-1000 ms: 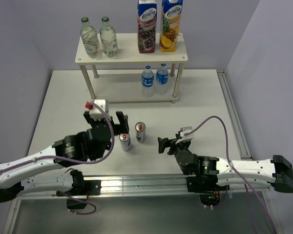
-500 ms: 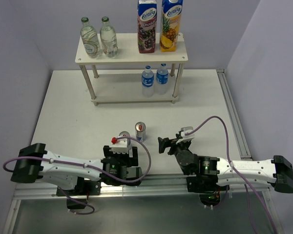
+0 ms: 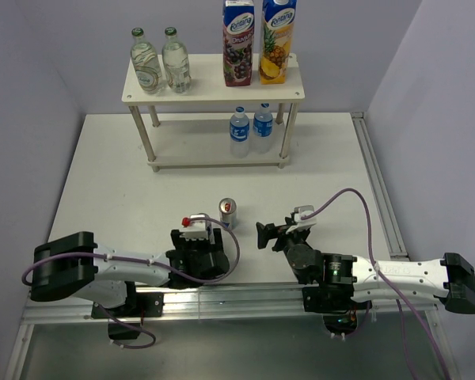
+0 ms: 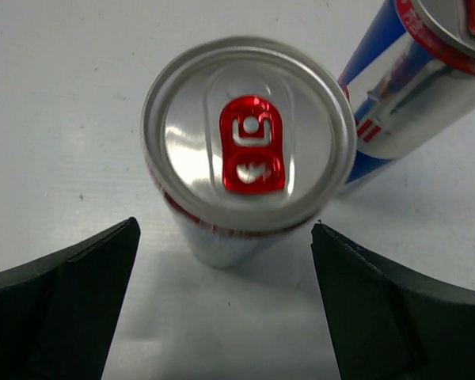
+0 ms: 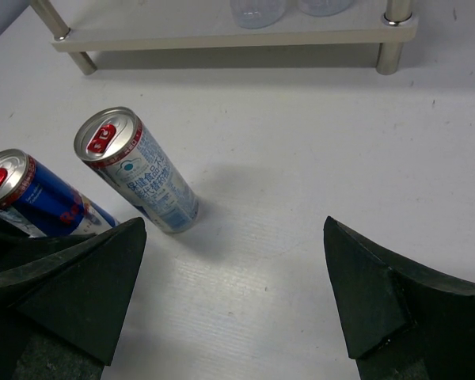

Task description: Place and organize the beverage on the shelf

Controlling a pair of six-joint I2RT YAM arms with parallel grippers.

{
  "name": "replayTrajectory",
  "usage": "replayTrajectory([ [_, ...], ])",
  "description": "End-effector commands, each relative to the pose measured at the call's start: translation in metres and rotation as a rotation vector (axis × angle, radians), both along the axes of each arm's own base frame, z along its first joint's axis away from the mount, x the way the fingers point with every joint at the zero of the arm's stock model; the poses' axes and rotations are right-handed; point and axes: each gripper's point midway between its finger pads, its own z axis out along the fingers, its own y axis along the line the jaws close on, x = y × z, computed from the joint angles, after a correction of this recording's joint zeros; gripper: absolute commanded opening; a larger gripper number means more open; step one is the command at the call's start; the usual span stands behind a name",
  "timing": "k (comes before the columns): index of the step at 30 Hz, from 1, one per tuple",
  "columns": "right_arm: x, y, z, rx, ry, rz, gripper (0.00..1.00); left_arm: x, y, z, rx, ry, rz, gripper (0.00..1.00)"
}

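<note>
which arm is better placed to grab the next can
Left. The left gripper is open and straddles one can, a finger on each side, not yet closed. The right gripper, also open, stands apart from it and from the second can.

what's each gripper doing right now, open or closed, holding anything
Left gripper: open, a finger on either side of a can, not gripping it.
Right gripper: open, holding nothing.

The shelf (image 3: 214,96), a pale two-tier rack on thin white posts, stands at the far side of the table (image 3: 103,174). Two green-capped glass bottles (image 3: 145,63) stand upright at the left of its top board, and two blue-capped water bottles (image 3: 239,131) stand on the lower board, right of middle. Two silver-blue-red cans (image 5: 138,170) stand upright just beside each other near the table's near edge, red tabs up
</note>
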Motion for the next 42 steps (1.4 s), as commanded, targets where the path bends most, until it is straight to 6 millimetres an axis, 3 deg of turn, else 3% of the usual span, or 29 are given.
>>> replayTrajectory([
  [1, 0.001, -0.001, 0.011, 0.052, -0.01, -0.017, 1.0, 0.024, -0.021, 0.008, -0.052, -0.053, -0.036, 0.96],
  [4, 0.001, -0.001, 0.011, 0.052, -0.011, -0.018, 1.0, 0.04, -0.018, 0.006, -0.066, -0.075, -0.006, 0.8],
  [5, 0.001, -0.001, 0.012, 0.053, -0.012, -0.02, 1.0, 0.045, -0.017, 0.007, -0.063, -0.08, 0.021, 0.68],
  [7, 0.001, -0.002, 0.011, 0.05, -0.012, -0.021, 1.0, 0.056, -0.01, 0.002, -0.031, -0.077, 0.068, 0.54],
  [11, 0.001, -0.001, 0.011, 0.047, -0.013, -0.019, 1.0, 0.071, -0.005, 0.019, -0.016, -0.112, 0.13, 0.14],
  [14, 0.001, -0.001, 0.012, 0.046, -0.015, -0.018, 1.0, 0.079, -0.006, 0.046, -0.026, -0.144, 0.134, 0.04],
  [17, 0.001, 0.0, 0.013, 0.051, -0.016, -0.013, 1.0, 0.095, 0.001, 0.08, -0.049, -0.188, 0.137, 0.0],
  [20, 0.001, 0.0, 0.014, 0.055, -0.019, -0.013, 1.0, 0.126, 0.027, 0.119, -0.098, -0.234, 0.179, 0.0],
  [22, 0.001, 0.0, 0.015, 0.057, -0.02, -0.009, 1.0, 0.144, 0.03, 0.14, -0.13, -0.245, 0.164, 0.0],
  [23, 0.001, 0.0, 0.014, 0.057, -0.02, -0.01, 1.0, 0.158, 0.048, 0.149, -0.134, -0.263, 0.209, 0.0],
  [25, 0.0, 0.001, 0.015, 0.059, -0.02, -0.005, 1.0, 0.175, 0.052, 0.17, -0.15, -0.295, 0.203, 0.0],
  [26, 0.0, 0.001, 0.016, 0.062, -0.021, -0.003, 1.0, 0.19, 0.068, 0.169, -0.136, -0.291, 0.242, 0.0],
  [28, 0.0, 0.0, 0.016, 0.068, -0.023, -0.003, 1.0, 0.21, 0.073, 0.186, -0.148, -0.314, 0.23, 0.0],
  [29, 0.0, 0.0, 0.016, 0.066, -0.023, -0.005, 1.0, 0.224, 0.085, 0.182, -0.133, -0.309, 0.265, 0.0],
  [31, 0.0, 0.0, 0.017, 0.072, -0.026, -0.003, 1.0, 0.242, 0.089, 0.193, -0.15, -0.327, 0.263, 0.0],
  [33, 0.0, -0.001, 0.017, 0.074, -0.025, -0.003, 1.0, 0.261, 0.102, 0.187, -0.127, -0.323, 0.303, 0.0],
  [34, 0.0, -0.001, 0.017, 0.077, -0.026, -0.005, 1.0, 0.269, 0.103, 0.197, -0.132, -0.341, 0.306, 0.0],
  [35, 0.0, -0.001, 0.018, 0.077, -0.026, 0.0, 1.0, 0.279, 0.105, 0.188, -0.117, -0.326, 0.313, 0.0],
  [37, 0.0, -0.001, 0.018, 0.079, -0.026, 0.0, 1.0, 0.294, 0.106, 0.195, -0.118, -0.344, 0.317, 0.0],
  [38, 0.0, -0.001, 0.018, 0.08, -0.026, -0.001, 1.0, 0.303, 0.109, 0.185, -0.106, -0.327, 0.326, 0.0],
  [42, 0.0, -0.001, 0.017, 0.077, -0.026, -0.003, 1.0, 0.325, 0.106, 0.18, -0.102, -0.319, 0.321, 0.0],
])
